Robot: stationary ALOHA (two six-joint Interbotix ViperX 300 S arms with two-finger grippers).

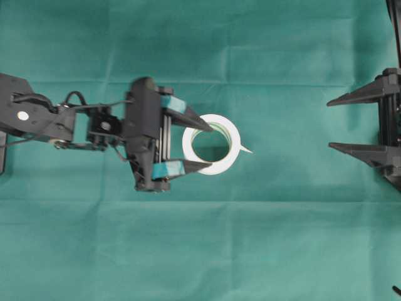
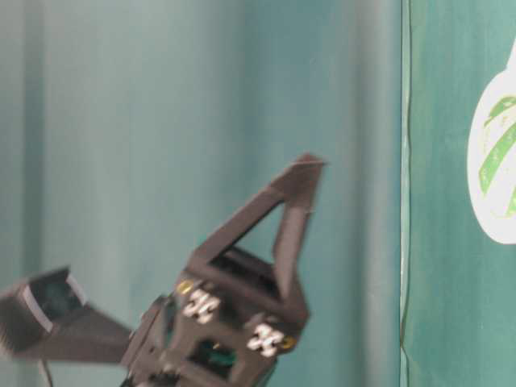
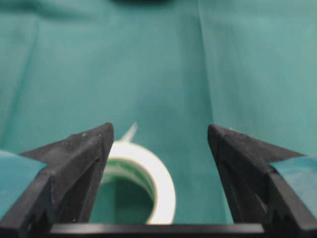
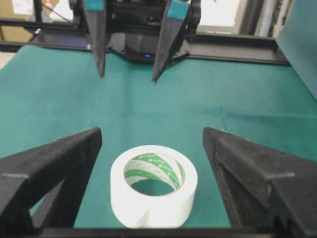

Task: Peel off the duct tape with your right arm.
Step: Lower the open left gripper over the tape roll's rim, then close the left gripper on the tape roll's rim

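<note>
The duct tape (image 1: pixel 234 139) is a white roll with a green-striped core, lying flat mid-table, its pointed loose end (image 1: pixel 247 150) sticking out to the right. My left gripper (image 1: pixel 210 147) hovers open over the roll's left side, a fingertip either side of its rim. From the left wrist, the roll (image 3: pixel 161 181) sits low between the fingers, partly behind the left one. The right arm's gripper (image 1: pixel 330 125) stands open at the right edge, well apart from the roll. In the right wrist view the tape (image 4: pixel 153 208) lies ahead between its fingers (image 4: pixel 74 153), nothing held.
A green cloth (image 1: pixel 200 251) with fold creases covers the table. From the right wrist I see a black frame rail (image 4: pixel 233 49) along the far edge behind the left gripper (image 4: pixel 128 77). The roll (image 2: pixel 493 169) shows at the right edge of the table-level view.
</note>
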